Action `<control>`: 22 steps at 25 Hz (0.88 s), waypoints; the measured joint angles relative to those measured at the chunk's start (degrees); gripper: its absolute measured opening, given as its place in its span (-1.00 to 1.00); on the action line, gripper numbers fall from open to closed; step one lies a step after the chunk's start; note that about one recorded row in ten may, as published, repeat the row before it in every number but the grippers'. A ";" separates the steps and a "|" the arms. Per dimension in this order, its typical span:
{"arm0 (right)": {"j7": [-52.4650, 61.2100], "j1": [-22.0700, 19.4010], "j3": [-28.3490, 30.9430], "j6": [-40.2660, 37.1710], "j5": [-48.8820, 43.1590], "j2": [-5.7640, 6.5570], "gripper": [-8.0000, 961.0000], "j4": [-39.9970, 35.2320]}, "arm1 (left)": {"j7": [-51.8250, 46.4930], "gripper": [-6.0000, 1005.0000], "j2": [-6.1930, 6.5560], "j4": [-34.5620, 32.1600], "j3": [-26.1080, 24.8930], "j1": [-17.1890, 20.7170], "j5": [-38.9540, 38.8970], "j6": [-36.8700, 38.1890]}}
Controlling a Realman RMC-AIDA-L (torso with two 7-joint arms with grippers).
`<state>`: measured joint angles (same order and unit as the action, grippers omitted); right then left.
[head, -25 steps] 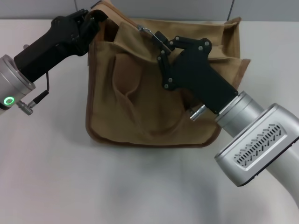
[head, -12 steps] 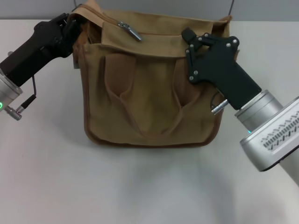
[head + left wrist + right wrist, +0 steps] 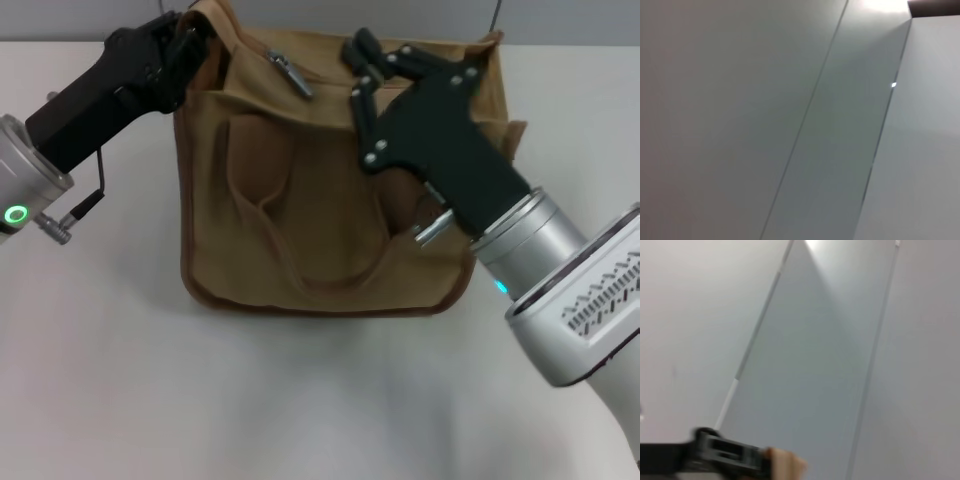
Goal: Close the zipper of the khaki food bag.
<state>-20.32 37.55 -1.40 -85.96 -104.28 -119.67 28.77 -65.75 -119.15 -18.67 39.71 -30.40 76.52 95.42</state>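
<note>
Khaki food bag (image 3: 320, 230) sits on the white table (image 3: 150, 390), centre-far in the head view, front pocket and one looped handle facing the camera, brown piping round the edges. Left gripper (image 3: 190, 38) is at the bag's far-left top corner, clamped on the fabric edge there; corner looks pulled up a bit. Zipper (image 3: 285, 62) runs along the top panel, and its silver pull tab (image 3: 289, 74) lies left of centre, tilted, free of both grippers. Right gripper (image 3: 362, 62) hovers over the top panel just right of the pull tab, apart from it, black body covering the bag's upper right part; fingers sit narrow and hold nothing, though whether they touch the fabric can't be told. Cannot tell how far the zipper line is closed. Left wrist view shows only grey wall panels. Right wrist view shows wall panels plus the other arm's black gripper (image 3: 715, 452) with a bit of tan fabric (image 3: 785, 465) at its tip.
</note>
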 joint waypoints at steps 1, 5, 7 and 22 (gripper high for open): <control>0.01 0.05 0.02 0.15 -0.64 0.00 -0.88 0.12 | -0.05 -0.91 0.00 0.02 0.00 -0.22 0.00 0.14; 0.33 0.11 0.10 1.42 -1.72 -0.16 -0.66 0.46 | -0.19 -0.91 -0.02 0.42 0.06 -1.24 0.02 0.47; 0.40 0.18 0.34 2.05 -1.78 -0.18 -0.52 0.54 | -0.19 -0.91 -0.03 0.75 0.12 -1.73 0.03 0.73; 0.51 1.54 3.57 7.15 -1.99 -0.21 -0.26 0.61 | 0.06 -0.91 -0.04 1.54 0.40 -3.00 0.05 1.55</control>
<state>-19.80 39.09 2.17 -78.80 -106.27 -119.88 29.37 -65.69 -119.18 -17.12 40.11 -33.40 76.57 96.97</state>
